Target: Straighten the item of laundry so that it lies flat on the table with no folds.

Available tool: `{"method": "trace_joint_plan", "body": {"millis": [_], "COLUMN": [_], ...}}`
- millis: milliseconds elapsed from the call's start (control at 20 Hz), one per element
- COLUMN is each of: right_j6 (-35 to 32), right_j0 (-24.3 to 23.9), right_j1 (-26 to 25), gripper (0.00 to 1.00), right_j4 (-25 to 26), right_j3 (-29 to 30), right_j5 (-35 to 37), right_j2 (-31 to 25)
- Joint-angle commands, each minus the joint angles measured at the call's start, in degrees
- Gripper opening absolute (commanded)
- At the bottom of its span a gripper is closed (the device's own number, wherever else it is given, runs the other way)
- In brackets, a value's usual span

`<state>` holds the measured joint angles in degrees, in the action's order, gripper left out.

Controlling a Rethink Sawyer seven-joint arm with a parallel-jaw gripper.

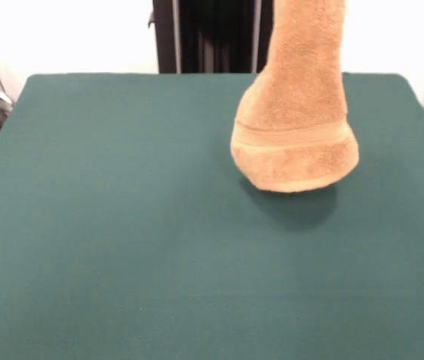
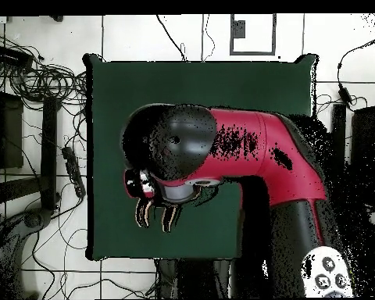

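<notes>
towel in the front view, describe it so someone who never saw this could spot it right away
Find the big dark green table that fills the front view. Right of centre near its far edge, the towel hangs down from the top of the picture, its lower end just above the cloth. It is the only golden-orange terry thing, with a woven band near its bottom.

Robot lab: green-clothed table point(image 2: 198, 86); red arm point(image 2: 253, 148); tangled cables point(image 2: 42, 78) on tiled floor point(image 2: 128, 35)

Towel point(image 1: 296, 112) hanging from above, over table point(image 1: 121, 247) right of centre, arm point(image 2: 253, 148) above table
</notes>
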<state>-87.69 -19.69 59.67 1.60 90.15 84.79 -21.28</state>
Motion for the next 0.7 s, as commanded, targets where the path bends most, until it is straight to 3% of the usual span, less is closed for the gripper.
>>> {"method": "trace_joint_plan", "body": {"millis": [50,400,700], "right_j6": [0.5,0.5,1.7], "right_j0": [2.8,2.8,2.0], "right_j1": [-4.7,-2.8,-5.2], "gripper": [0.00,0.00,0.00], "right_j4": [0.0,-1.2,-1.6], "right_j3": [3.7,6.9,3.0], "right_j5": [2.3,-1.3,4.2], "right_j2": [-4.3,-3.3,-4.8]}}
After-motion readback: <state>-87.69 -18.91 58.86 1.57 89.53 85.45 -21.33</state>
